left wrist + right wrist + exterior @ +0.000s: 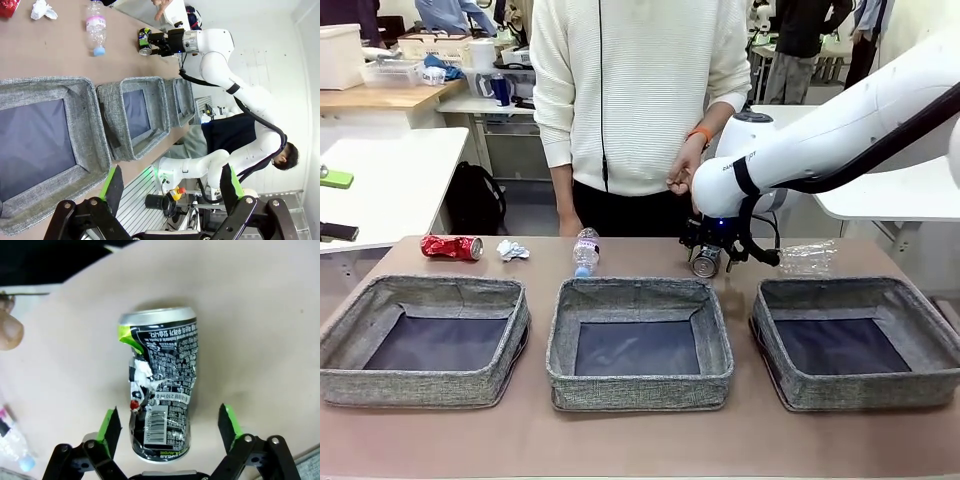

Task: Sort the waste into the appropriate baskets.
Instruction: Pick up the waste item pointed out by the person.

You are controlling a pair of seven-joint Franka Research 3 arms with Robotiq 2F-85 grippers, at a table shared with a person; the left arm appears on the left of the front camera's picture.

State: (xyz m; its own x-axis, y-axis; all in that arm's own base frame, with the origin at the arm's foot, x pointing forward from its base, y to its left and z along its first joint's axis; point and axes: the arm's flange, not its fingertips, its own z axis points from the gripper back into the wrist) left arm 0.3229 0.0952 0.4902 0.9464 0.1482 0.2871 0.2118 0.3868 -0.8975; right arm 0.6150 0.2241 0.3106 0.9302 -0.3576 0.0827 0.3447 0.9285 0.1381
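Now the right gripper [169, 422] stands wide open around the dark can [160, 385], with one green pad on each side and neither touching it. The can lies on its side near the far edge of the table [640, 440], beyond the middle basket [638, 345]. The left gripper [171, 182] is wide open too and holds nothing.

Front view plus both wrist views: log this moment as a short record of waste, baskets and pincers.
waste on table: red can, paper wad, clear bottle, dark can, crumpled clear plastic, all beyond the baskets
baskets: left basket, middle basket, right basket, nothing inside
right pincer: open, straddling the lying dark can, pads apart from it
left pincer: open, holding nothing, raised off the left end of the row of baskets
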